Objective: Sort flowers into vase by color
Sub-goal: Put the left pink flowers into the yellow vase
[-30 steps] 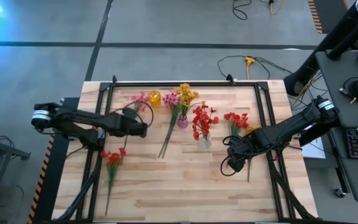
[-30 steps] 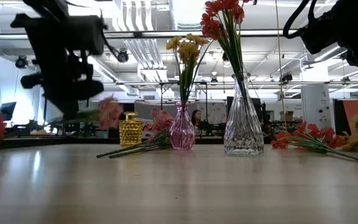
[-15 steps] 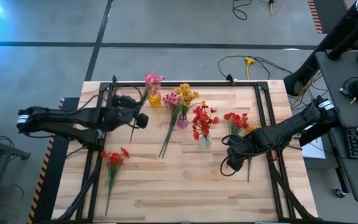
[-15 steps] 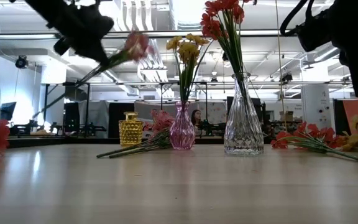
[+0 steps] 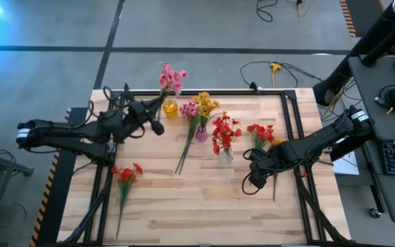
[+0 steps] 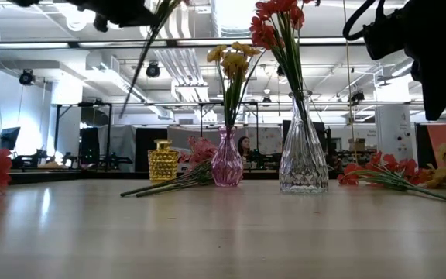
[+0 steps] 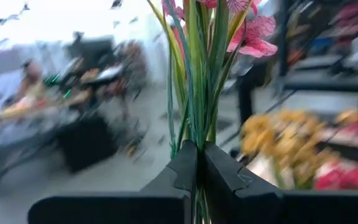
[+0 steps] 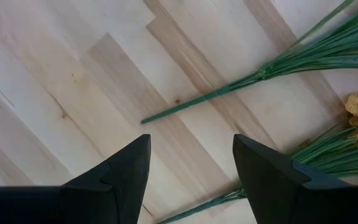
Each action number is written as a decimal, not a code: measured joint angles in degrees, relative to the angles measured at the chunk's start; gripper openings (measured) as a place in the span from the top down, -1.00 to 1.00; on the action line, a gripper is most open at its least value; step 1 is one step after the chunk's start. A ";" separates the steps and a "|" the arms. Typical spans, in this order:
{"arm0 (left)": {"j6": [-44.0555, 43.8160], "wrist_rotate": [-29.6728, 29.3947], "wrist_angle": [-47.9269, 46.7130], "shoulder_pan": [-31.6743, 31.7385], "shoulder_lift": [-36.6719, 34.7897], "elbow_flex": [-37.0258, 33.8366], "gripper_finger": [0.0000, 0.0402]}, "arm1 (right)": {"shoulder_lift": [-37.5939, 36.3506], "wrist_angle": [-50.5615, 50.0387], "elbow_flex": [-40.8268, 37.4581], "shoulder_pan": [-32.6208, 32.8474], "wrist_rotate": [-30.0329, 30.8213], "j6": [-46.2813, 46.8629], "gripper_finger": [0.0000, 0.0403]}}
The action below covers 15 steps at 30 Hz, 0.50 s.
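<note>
The left gripper (image 5: 155, 125) is closed on the thin green stems of a pink spray (image 5: 171, 77). In the left wrist view its two dark, wedge-shaped fingers (image 7: 181, 167) press together around the bundle of stems, and the soft pink petals (image 7: 252, 32) stand above them. In the high view the blossoms reach past the far edge of the table (image 5: 204, 206), beyond the gripper. The table is of pale wooden planks with a dark metal frame.

Just beside this gripper, toward the far edge, stands a small yellow vase (image 5: 171, 108) with a knobbly surface. To the right of it is a pink glass vase (image 6: 226, 159) with a narrow neck; it holds yellow flowers (image 5: 206, 103). Another pink spray (image 5: 188, 110) lies at the foot of this vase, its long stems flat on the wood. Further right a clear, ribbed glass vase (image 6: 303, 155) holds red flowers (image 5: 223, 130). On the near side of the left gripper, a loose red spray (image 5: 125, 173) lies on the table.

The right gripper (image 5: 254, 180) hangs over the right part of the table with its fingers apart and nothing between them. In the right wrist view the smooth dark fingertips (image 8: 129, 168) frame bare wood, and green stems (image 8: 241, 81) lie just beyond them. Red and yellow sprays (image 5: 262, 133) lie near this gripper, toward the far edge.
</note>
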 joint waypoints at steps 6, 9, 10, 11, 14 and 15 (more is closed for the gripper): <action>4.32 14.98 15.62 4.52 0.59 -5.30 1.00 | 0.00 0.50 0.00 0.00 0.02 -0.27 -0.10; 5.32 16.43 21.41 7.75 1.89 -7.98 1.00 | 0.00 1.09 0.00 0.00 0.19 -0.59 -0.10; 5.38 16.48 23.47 8.99 2.57 -8.89 1.00 | 0.00 1.04 0.00 0.01 0.45 -0.60 -0.10; 5.36 16.97 25.59 10.24 3.34 -9.84 1.00 | 0.00 1.00 0.00 0.00 0.75 -0.60 -0.10; 3.79 20.63 32.52 13.95 6.25 -11.95 1.00 | 0.00 1.10 0.00 0.00 1.62 -0.79 -0.10; 3.18 21.53 34.32 15.09 7.24 -12.26 1.00 | 0.00 1.13 0.00 0.00 1.66 -0.81 -0.10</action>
